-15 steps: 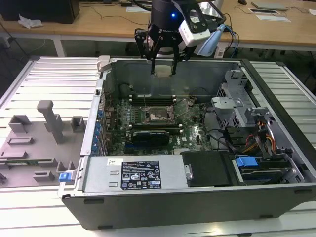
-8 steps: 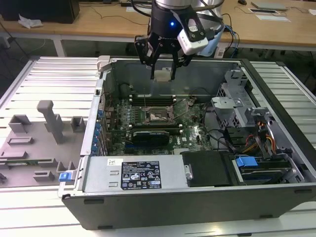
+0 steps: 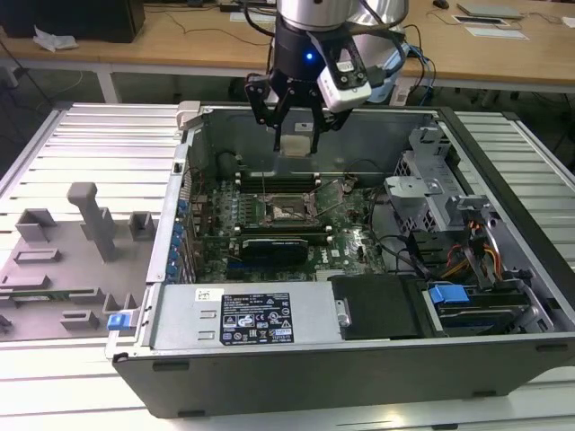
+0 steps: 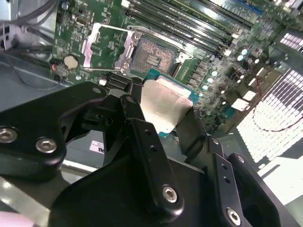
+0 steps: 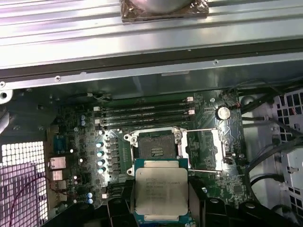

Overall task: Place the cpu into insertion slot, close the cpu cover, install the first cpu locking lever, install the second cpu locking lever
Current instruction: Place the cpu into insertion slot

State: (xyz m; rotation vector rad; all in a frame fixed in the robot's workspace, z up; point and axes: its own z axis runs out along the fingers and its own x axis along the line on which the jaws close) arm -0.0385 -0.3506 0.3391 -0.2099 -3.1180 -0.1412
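Observation:
My gripper [image 3: 296,135] hangs above the open computer case [image 3: 180,269], shut on the cpu [image 3: 296,141], a flat square chip with a pale metal top. In both wrist views the cpu [image 5: 161,189] [image 4: 165,108] sits between black fingers [image 4: 135,101], well above the board. The insertion slot [image 3: 289,209] [image 5: 154,147] [image 4: 154,56] lies bare, showing its dark centre. Beside it the cpu cover [image 5: 211,147] [image 4: 97,43] is swung open, and thin wire levers [image 5: 204,130] stand loose along it.
Long black memory slots [image 5: 142,115] run beside the socket, with capacitors [image 5: 99,153] on another side. The case holds a labelled power supply [image 3: 256,319], drive cages [image 3: 422,193] and cables [image 3: 467,256]. A grey fixture tray [image 3: 54,269] lies at the exterior view's left.

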